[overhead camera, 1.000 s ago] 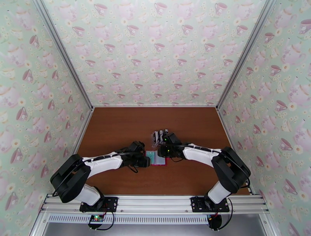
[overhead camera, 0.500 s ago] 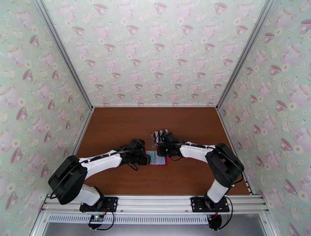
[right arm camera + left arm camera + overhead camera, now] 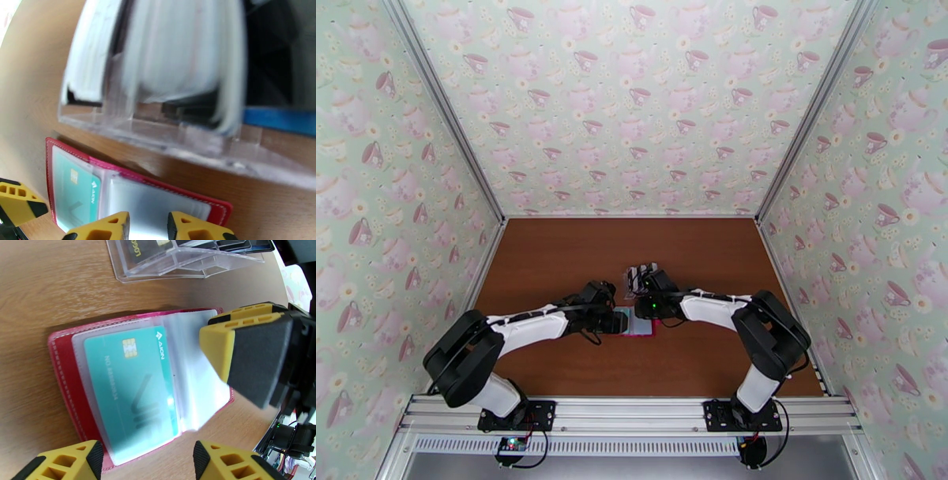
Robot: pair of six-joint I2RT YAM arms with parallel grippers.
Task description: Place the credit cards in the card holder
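I log: red stitched card holder [image 3: 59, 366], glossy teal card [image 3: 130, 390] sleeved; left gripper [image 3: 146, 451] spread, now nearer; right gripper [image 3: 148, 223] narrowly parted, grip unclear.

walls [image 3: 632, 118]: pale green teacup-and-teapot print | tabletop [image 3: 553, 253]: brown wood grain | near-edge rail [image 3: 632, 412]: metal, possibly aluminium

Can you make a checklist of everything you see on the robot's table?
Surface: brown wooden table.
Job's things: red wallet lies open, with a teal card in a clear pocket; more cards in the stand.
Clutter: clear stand behind the wallet.
Grippers: left gripper open over the wallet; right gripper over its other half, jaws slightly apart.
Cables: black cables at the arm bases.
Surroundings: teacup-wallpaper walls, metal rail.
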